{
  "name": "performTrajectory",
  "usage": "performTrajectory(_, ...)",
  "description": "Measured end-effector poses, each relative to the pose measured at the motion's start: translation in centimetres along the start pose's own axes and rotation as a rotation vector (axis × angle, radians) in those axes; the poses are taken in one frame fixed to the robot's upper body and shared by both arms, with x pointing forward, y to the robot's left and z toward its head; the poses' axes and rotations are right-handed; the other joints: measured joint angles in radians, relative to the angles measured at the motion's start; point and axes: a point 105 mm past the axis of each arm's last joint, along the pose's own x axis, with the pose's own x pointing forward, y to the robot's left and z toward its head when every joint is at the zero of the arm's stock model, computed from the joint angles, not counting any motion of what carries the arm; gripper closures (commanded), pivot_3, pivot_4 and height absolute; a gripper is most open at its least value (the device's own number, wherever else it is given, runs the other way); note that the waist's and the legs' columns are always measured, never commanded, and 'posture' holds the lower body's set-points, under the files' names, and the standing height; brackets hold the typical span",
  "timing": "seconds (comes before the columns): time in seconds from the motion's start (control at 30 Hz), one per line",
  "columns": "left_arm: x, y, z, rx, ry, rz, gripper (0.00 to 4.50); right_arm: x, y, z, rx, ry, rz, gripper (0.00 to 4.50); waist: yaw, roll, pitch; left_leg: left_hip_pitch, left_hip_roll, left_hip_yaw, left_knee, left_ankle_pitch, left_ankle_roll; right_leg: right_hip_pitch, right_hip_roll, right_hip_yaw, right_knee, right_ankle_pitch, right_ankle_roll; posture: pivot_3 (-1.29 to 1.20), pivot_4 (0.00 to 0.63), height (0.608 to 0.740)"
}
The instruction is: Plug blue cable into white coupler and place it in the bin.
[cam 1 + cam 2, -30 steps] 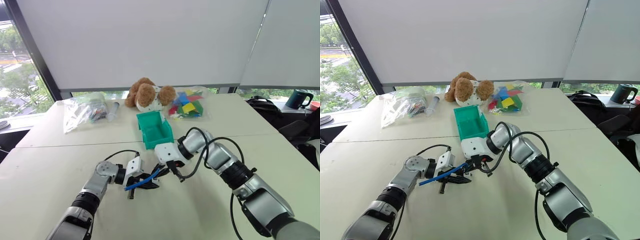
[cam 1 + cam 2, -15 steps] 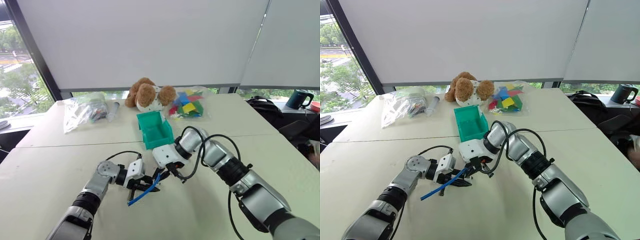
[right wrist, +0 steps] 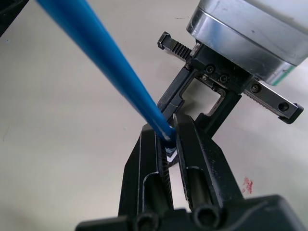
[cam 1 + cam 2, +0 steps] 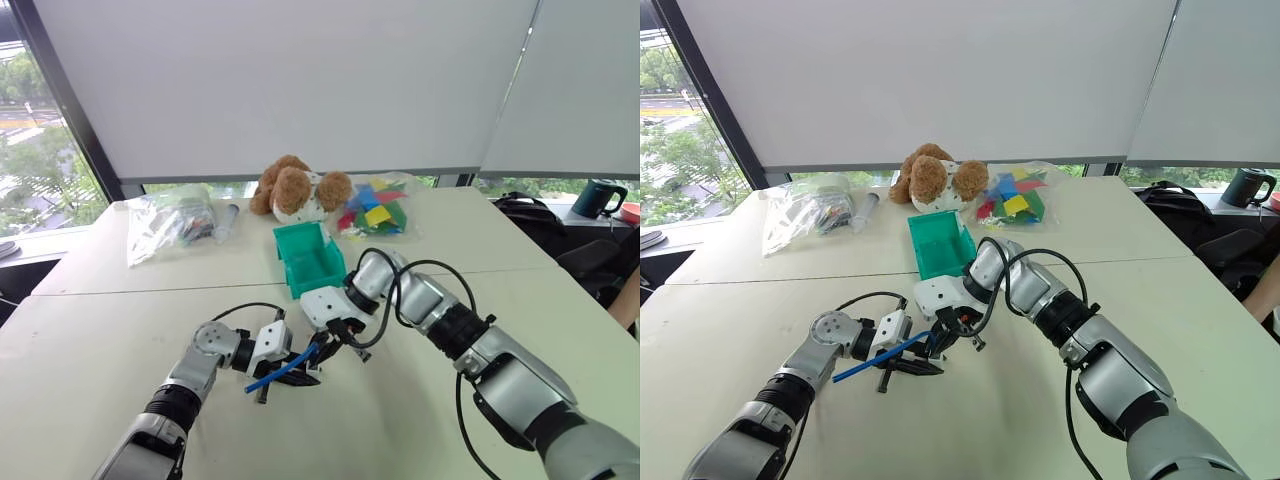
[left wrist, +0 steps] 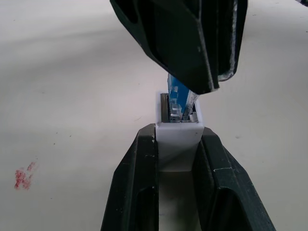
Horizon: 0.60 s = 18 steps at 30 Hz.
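Pale tables (image 4: pixel 90 330) pushed together; white blinds (image 4: pixel 300 80) — daylight, trees through window (image 4: pixel 35 170).

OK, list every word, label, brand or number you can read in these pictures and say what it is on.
No readable text.
The two bags of small items by the window: any print on the contents is too small to read.
The green bin, blue cable and white coupler carry no markings.

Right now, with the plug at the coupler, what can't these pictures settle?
- Whether the blue cable is fully seated in the white coupler: in the left wrist view the right gripper covers the plug's top.
- The coupler in the head views: too small, hidden between the left gripper and the right gripper.
- The bin floor: partly hidden by its walls.
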Motion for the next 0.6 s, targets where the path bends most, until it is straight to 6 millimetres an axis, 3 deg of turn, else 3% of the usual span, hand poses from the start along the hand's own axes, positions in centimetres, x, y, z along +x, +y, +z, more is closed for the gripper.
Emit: performTrajectory(0.6, -0.2, -0.6, -0.8, -0.054, 0.015, 0.026, 4.15, 1.5, 0.3, -1.2, 0.006, -0.035, 0.003, 4.50, -0.006, 0.001, -0.015, 0.015, 0.000, 0.001, -0.004, -0.002, 0.003, 0.012, 0.001, 0.001, 0.000, -0.002, -0.003, 0.00, 0.150, 0.740)
